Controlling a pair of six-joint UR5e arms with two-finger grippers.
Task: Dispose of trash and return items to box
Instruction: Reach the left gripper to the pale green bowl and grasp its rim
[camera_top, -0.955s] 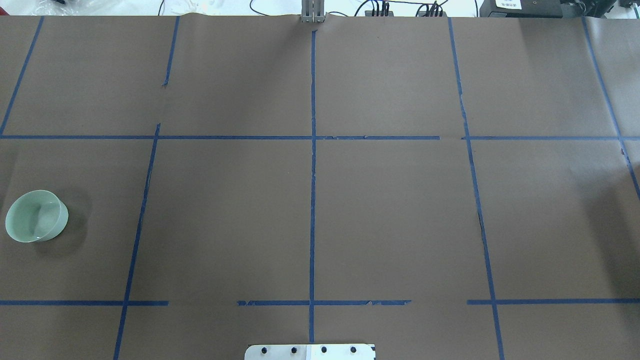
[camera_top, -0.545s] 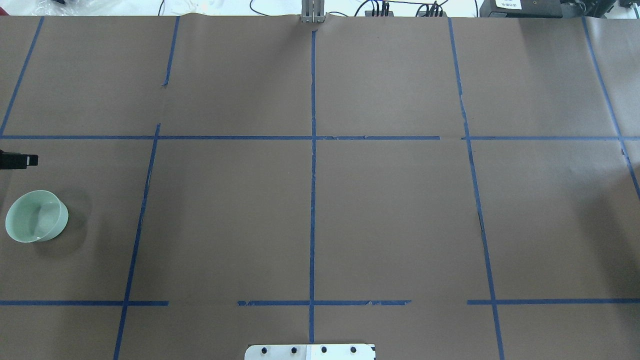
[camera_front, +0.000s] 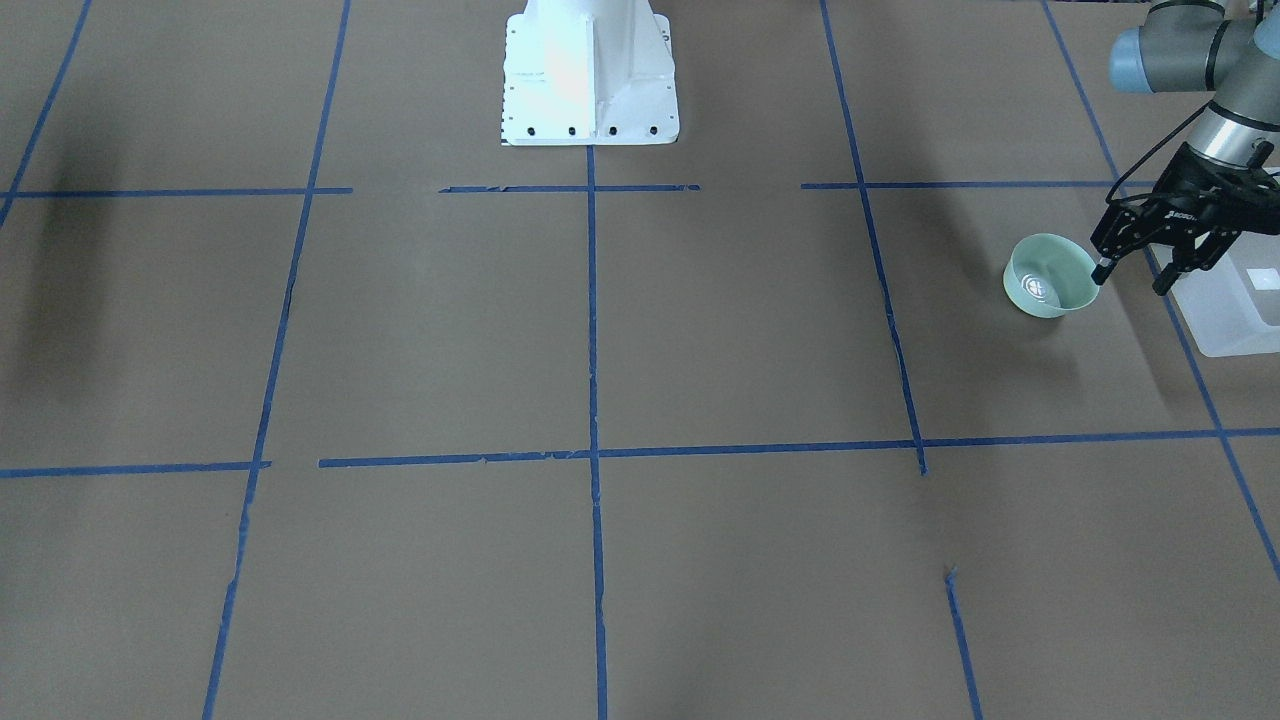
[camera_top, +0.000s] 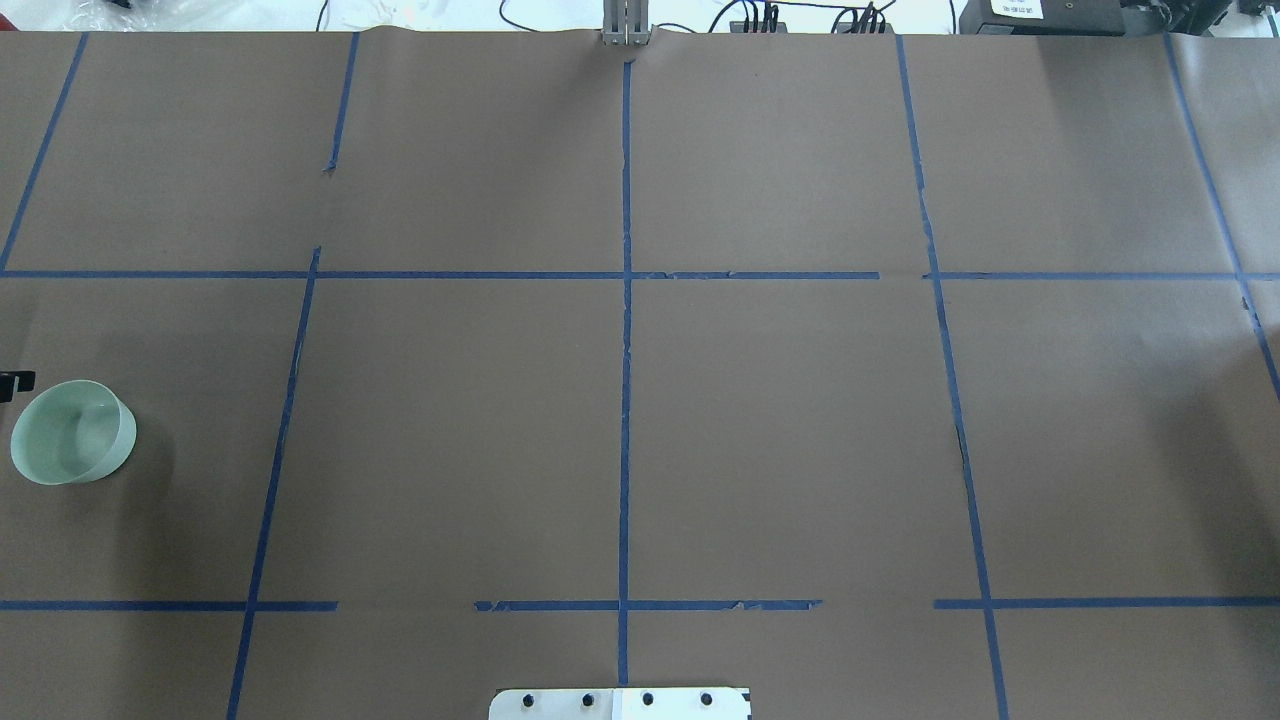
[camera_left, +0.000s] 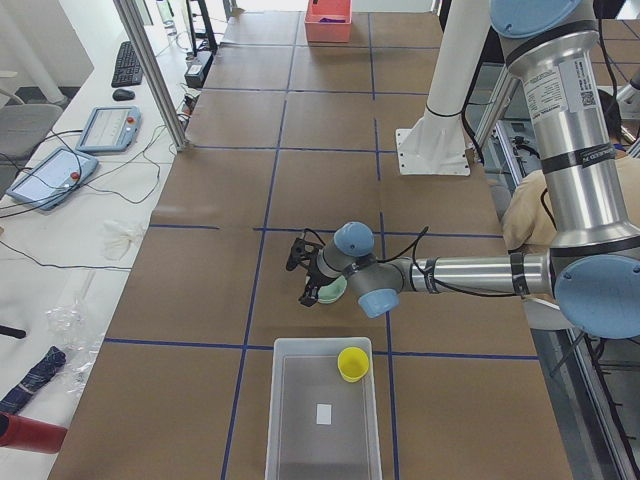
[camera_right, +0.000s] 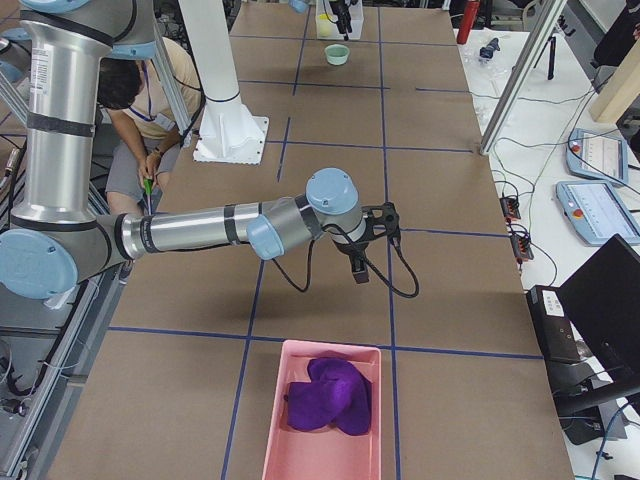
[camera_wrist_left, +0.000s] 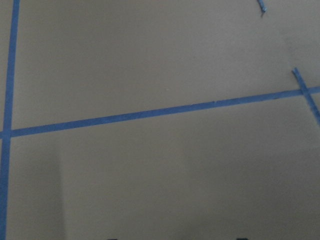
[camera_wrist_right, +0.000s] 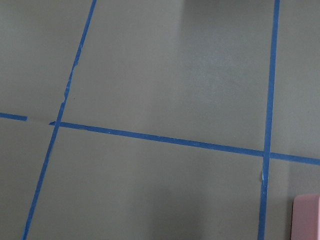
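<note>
The mint-green bowl stands upright on the brown table, at the overhead view's left edge. My left gripper is open and low beside it, one fingertip at the rim on the bin's side. Only a fingertip shows in the overhead view. The frosted bin stands just beyond the gripper. In the exterior left view the yellow cup sits inside the bin. My right gripper hovers over bare table in the exterior right view; it is open.
A pink tray holding the purple cloth stands at the table's right end, near my right arm. The robot's white base stands at mid-table. A person sits behind the robot. Blue tape lines cross the brown table.
My left gripper's fingertip came in at the overhead view's left edge and has moved toward the bowl, now right by its rim. The bowl has not moved.
</note>
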